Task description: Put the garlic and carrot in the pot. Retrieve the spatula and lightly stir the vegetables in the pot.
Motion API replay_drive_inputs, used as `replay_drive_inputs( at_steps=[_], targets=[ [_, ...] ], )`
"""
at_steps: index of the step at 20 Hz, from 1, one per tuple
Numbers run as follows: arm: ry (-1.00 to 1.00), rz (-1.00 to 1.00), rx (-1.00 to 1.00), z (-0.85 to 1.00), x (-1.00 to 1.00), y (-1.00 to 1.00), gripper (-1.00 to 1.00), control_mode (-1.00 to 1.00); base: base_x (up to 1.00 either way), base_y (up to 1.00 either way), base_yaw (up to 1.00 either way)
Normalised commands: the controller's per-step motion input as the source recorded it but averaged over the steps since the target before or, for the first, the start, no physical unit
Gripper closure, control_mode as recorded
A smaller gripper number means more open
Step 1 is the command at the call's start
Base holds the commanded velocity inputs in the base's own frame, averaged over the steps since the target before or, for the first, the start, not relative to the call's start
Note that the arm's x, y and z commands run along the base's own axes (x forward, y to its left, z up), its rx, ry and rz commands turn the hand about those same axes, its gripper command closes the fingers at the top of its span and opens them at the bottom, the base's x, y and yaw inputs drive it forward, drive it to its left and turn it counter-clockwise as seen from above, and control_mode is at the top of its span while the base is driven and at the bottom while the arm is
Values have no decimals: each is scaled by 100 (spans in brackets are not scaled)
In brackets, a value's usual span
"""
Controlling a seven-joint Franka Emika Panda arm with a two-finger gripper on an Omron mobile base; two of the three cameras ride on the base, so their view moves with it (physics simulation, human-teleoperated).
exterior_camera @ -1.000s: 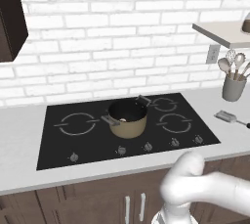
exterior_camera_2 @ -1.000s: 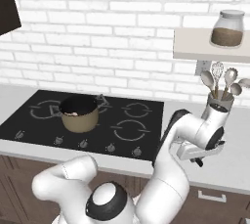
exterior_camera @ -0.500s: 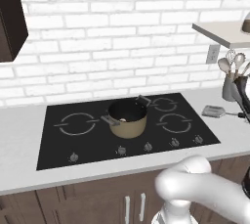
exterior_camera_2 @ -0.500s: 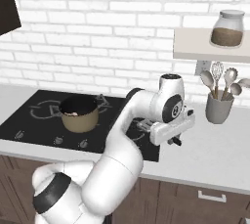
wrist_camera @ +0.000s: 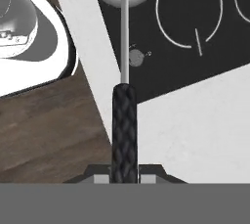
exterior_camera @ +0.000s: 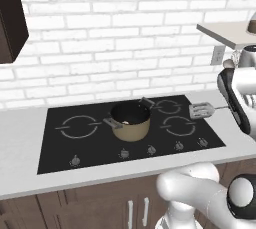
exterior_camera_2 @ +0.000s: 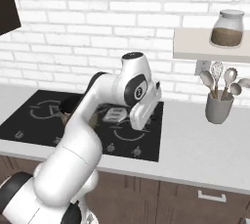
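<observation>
Open black glass cooktop [exterior_camera: 90, 143] lies left and right of the round tan-gold pot [exterior_camera: 131, 122], whose two grey side handles jut outward. The grey metal slotted spatula [exterior_camera: 202, 109], carried above the right burners, and the white arm fill the right side; the near counter edge [exterior_camera: 100, 180] is partly blocked.

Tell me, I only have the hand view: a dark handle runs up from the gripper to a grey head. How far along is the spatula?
Observer: In the left base view the spatula is held above the cooktop's right side, head toward the pot.
Operator: Anything in the pot?
Observer: Something pale lies inside; I can't make out more.
Operator: What's beyond my right edge?
Observer: The right base view shows a grey utensil holder with spoons on the counter.
</observation>
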Motion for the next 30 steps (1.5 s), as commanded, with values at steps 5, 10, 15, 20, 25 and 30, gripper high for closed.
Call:
replay_drive_inputs(
  at_steps=[5, 10, 15, 20, 25, 30],
  targets=[
    [-18, 55, -18, 49, 3, 65, 100, -100, 0, 0, 0],
    [-45, 37, -27, 33, 0, 76, 100, -100, 0, 0, 0],
    [-22, 18, -16, 28, 9, 57, 100, -100, 0, 0, 0],
    [0, 20, -10, 83, 0, 17, 100, -100, 0, 0, 0],
    [0, 30, -10, 91, 5, 14, 100, -100, 0, 0, 0],
    [-7, 42, -21, 43, 10, 51, 100, -100, 0, 0, 0]
  ],
)
